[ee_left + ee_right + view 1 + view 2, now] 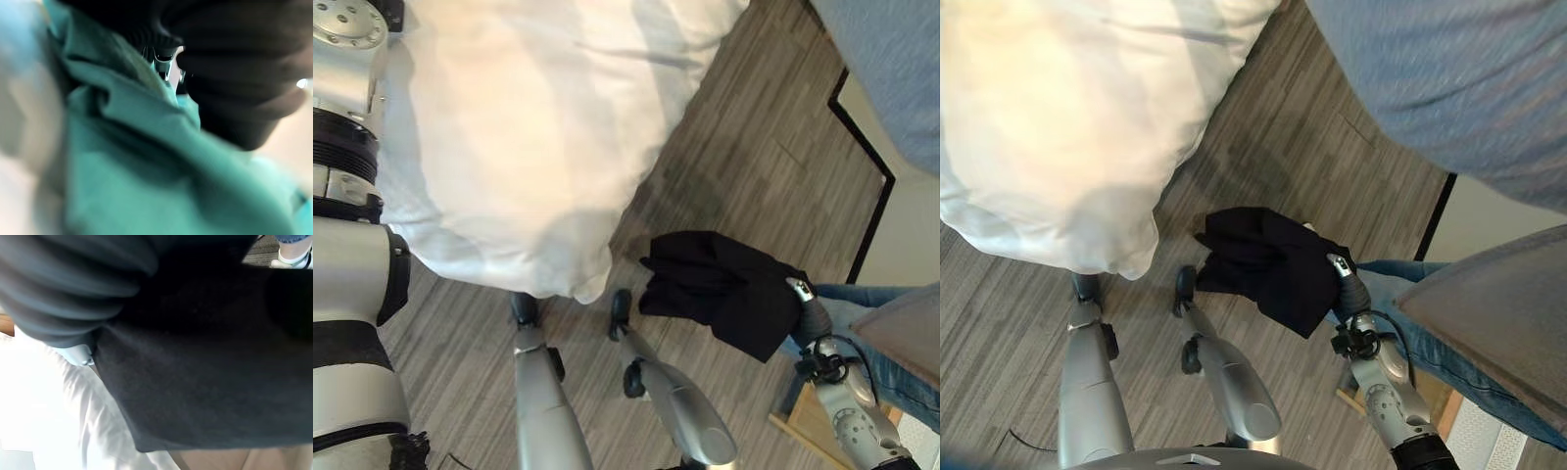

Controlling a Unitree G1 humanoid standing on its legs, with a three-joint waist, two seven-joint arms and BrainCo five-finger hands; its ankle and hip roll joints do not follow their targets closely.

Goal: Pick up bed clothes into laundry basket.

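Green cloth (pixel 127 161) sits right up against the left wrist camera, all bunched in folds, with the dark cover of the left hand (pixel 234 73) just past it. Its fingers are hidden by the folds, so I cannot tell if they are curled or straight. Over on the other side, the right hand (pixel 808 305) has a black cloth (pixel 720 284) and is clamped on it: one silver-tipped finger hooks over the edge, and the cloth hangs in a loose bundle above the wood floor (pixel 744 147). The right wrist view shows that same black cloth draped across the hand, with white bedding under it. A big puffy white bedding (pixel 529 127) heap lies well apart from the black cloth, on the robot's left. A person in blue jeans (pixel 862 299) is just beside the right hand. I think the picking-up part is done for the black cloth, and the carrying part is going on. The next move needs the hand to keep a tight hold, so the floppy cloth does not slip out. It needs to go over the laundry basket, wherever that stands. Then the fingers should let go only when the cloth is over the hole. The arm should swing with care, because the person is so near.
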